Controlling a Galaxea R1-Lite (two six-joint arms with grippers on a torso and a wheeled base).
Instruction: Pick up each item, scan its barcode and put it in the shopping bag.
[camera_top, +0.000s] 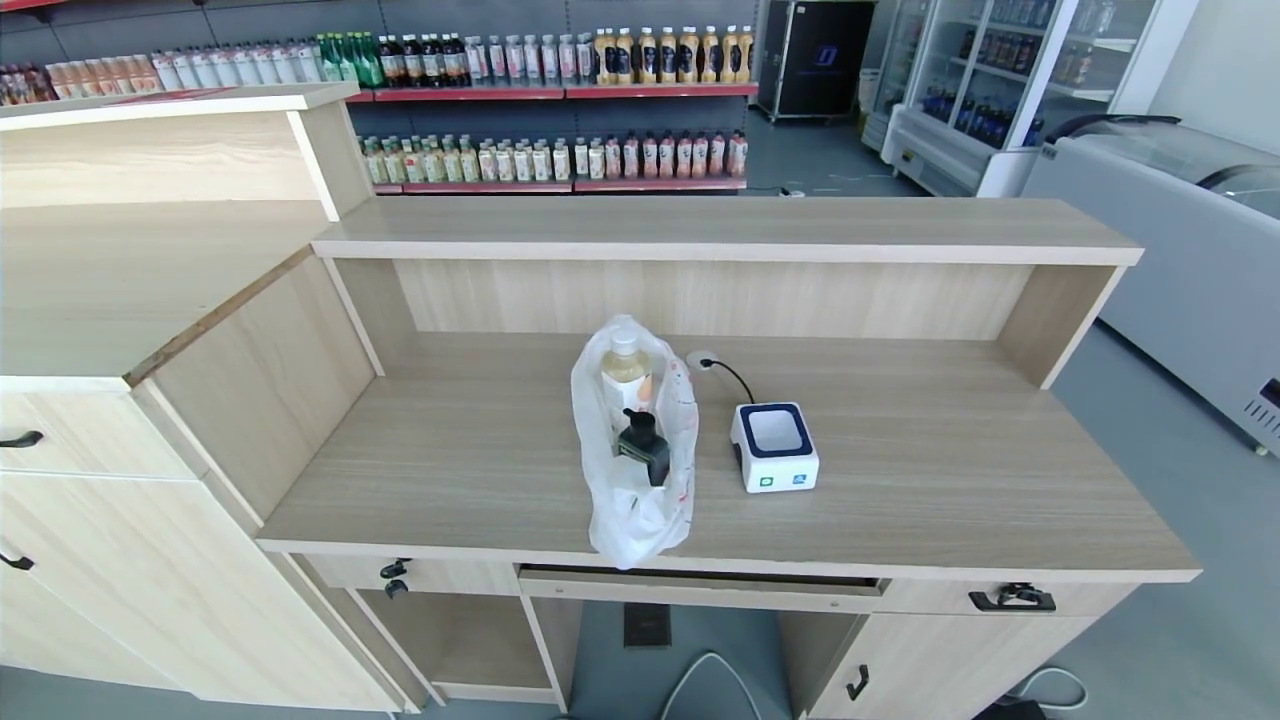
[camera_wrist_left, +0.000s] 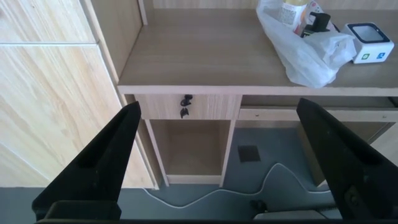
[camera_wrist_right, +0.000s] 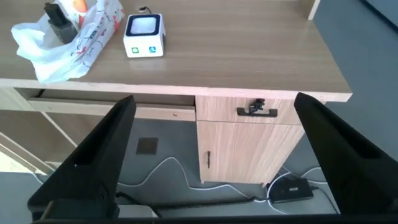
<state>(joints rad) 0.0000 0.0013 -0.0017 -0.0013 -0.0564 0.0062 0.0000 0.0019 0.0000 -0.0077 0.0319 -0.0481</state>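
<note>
A white plastic shopping bag (camera_top: 640, 520) stands on the wooden counter (camera_top: 900, 480) near its front edge. Inside it are a bottle of pale drink (camera_top: 625, 375) and a black pump-top item (camera_top: 645, 445). Just right of the bag sits the white barcode scanner (camera_top: 775, 445) with a blue-rimmed window. My left gripper (camera_wrist_left: 219, 106) hangs open and empty above counter height, in front of the drawers, with the bag (camera_wrist_left: 308, 53) and scanner (camera_wrist_left: 369, 42) farther off. My right gripper (camera_wrist_right: 214, 98) is also open and empty, above counter height in front of the counter, facing the bag (camera_wrist_right: 56, 53) and scanner (camera_wrist_right: 144, 34).
A raised shelf (camera_top: 720, 235) runs along the counter's back and a taller cabinet (camera_top: 150, 290) stands at the left. A black cable (camera_top: 735, 378) leads from the scanner. Drawer handles (camera_top: 1012, 598) sit under the front edge. Cables (camera_wrist_left: 205, 196) lie on the floor.
</note>
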